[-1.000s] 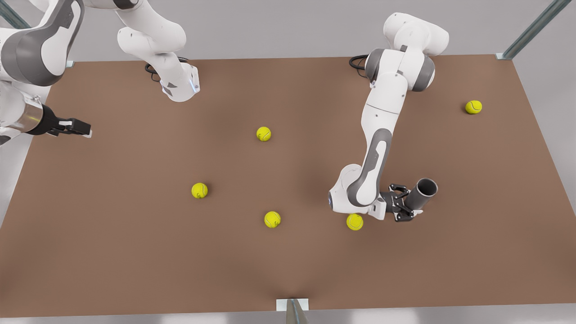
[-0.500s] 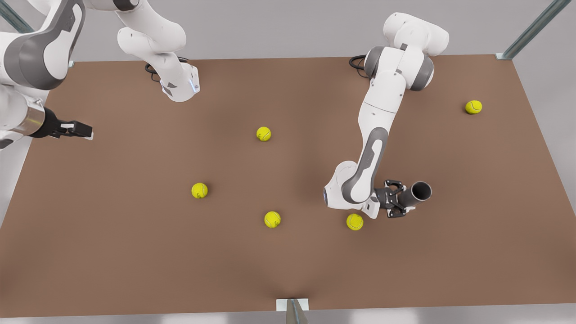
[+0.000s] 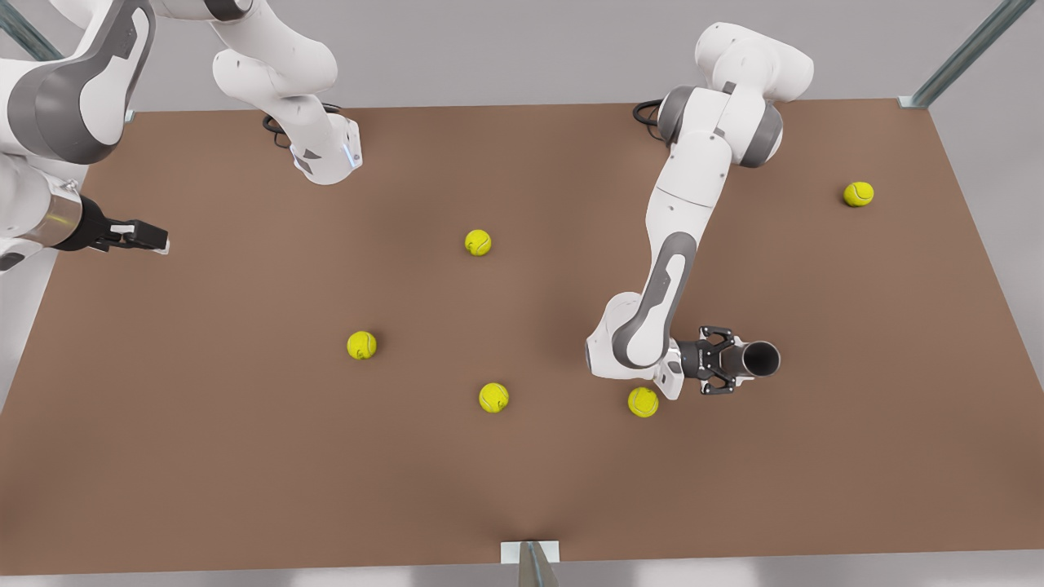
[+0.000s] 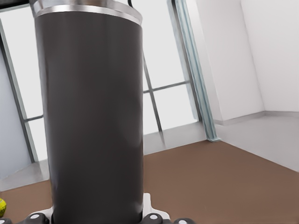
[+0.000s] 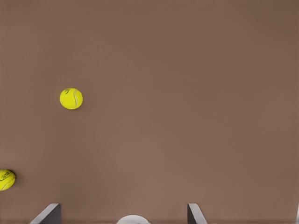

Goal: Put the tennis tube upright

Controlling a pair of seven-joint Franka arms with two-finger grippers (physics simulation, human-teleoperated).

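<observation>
Left gripper [image 3: 722,371]: I am holding it at about 4 o'clock from the table's middle in the front view, its fingers clamped around the tennis tube [image 3: 752,359] low on the body, so the tube's length is standing clear of the fingers.

Tennis tube: it is hanging in my grip with its dark open mouth facing up toward the front camera. In the left wrist view the grey wall [image 4: 93,116] is running straight up the picture to the silvery rim [image 4: 88,9]. I am judging it close to vertical, rim end up.

Height: I cannot tell whether its base is touching the table [image 3: 856,456].

Right gripper [image 3: 134,238]: I am keeping it waiting at the table's 9 o'clock edge. Its fingertips [image 5: 46,214] are standing apart with nothing between them.

Tennis balls: the nearest [image 3: 643,402] is lying just beside my left wrist, at 7 o'clock from the tube, so I am favouring a set-down spot away from it.

Next, in my judgement: lowering until the base is bearing flat, then letting go.
</observation>
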